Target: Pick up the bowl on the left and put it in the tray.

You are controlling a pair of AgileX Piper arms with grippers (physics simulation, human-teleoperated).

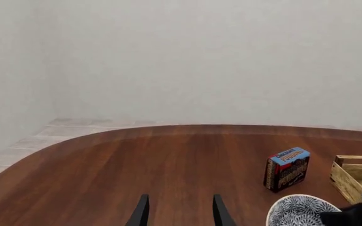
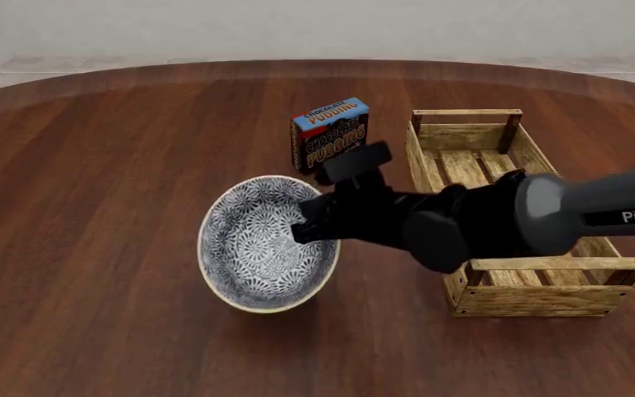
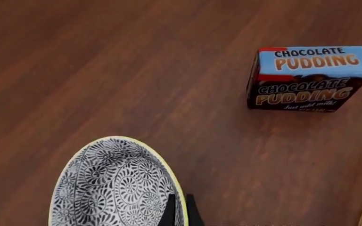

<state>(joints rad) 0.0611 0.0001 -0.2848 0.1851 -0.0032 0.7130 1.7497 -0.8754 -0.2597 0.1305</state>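
1. The right hand (image 3: 178,209) pinches the bowl (image 2: 260,241) by its rim, fingers closed; the tray (image 2: 483,162) sits just beside it.
2. The left hand (image 1: 177,211) is open, empty.
3. The bowl is likely rigid, slippery and breakable ceramic; the thin rim is the only hold.

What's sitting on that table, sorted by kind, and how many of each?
Bowl: 1
Wooden tray: 1
Chocolate pudding box: 1
Total: 3 things

Blue-and-white floral bowl (image 2: 260,248), pale wooden tray (image 2: 538,289), blue-brown pudding box (image 2: 331,132).
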